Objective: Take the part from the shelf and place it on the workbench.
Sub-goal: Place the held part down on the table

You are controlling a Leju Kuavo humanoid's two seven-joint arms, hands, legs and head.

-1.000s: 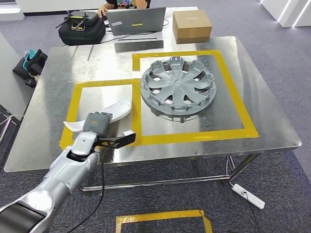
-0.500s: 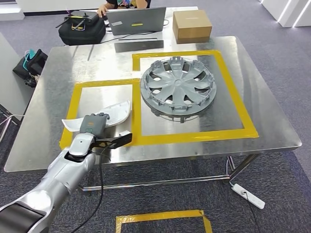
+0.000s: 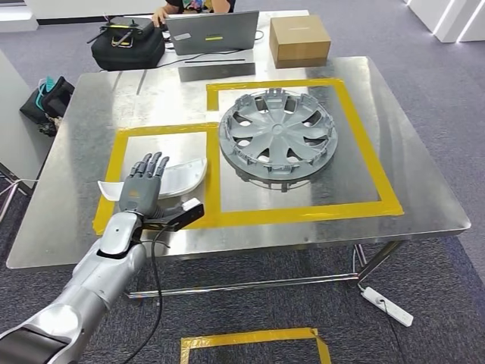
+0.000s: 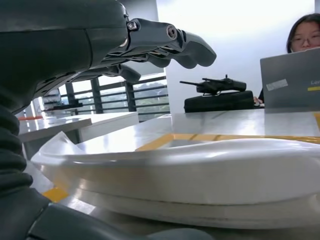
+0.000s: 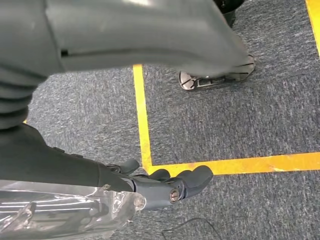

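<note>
- The left hand point(image 3: 141, 188) is spread wide, fingers straight and apart, holding nothing; it hovers just over the near end of the white part point(image 3: 174, 177), and the left wrist view shows a gap between the fingers point(image 4: 177, 42) and the part's top
- The right hand point(image 5: 166, 185) hangs above the grey carpet with its fingers loosely curled around nothing I can make out
- The white part lies flat on the metal surface point(image 3: 74, 197), inside the smaller yellow tape square point(image 3: 213, 163), well to the left of the grey hubcap point(image 3: 278, 133)
- Its long axis runs roughly left to right, the wider rounded end toward the hubcap and the thin tapered tip away from it
- It is a glossy, shallow, curved shell point(image 4: 188, 170) with a paler rim underneath
</note>
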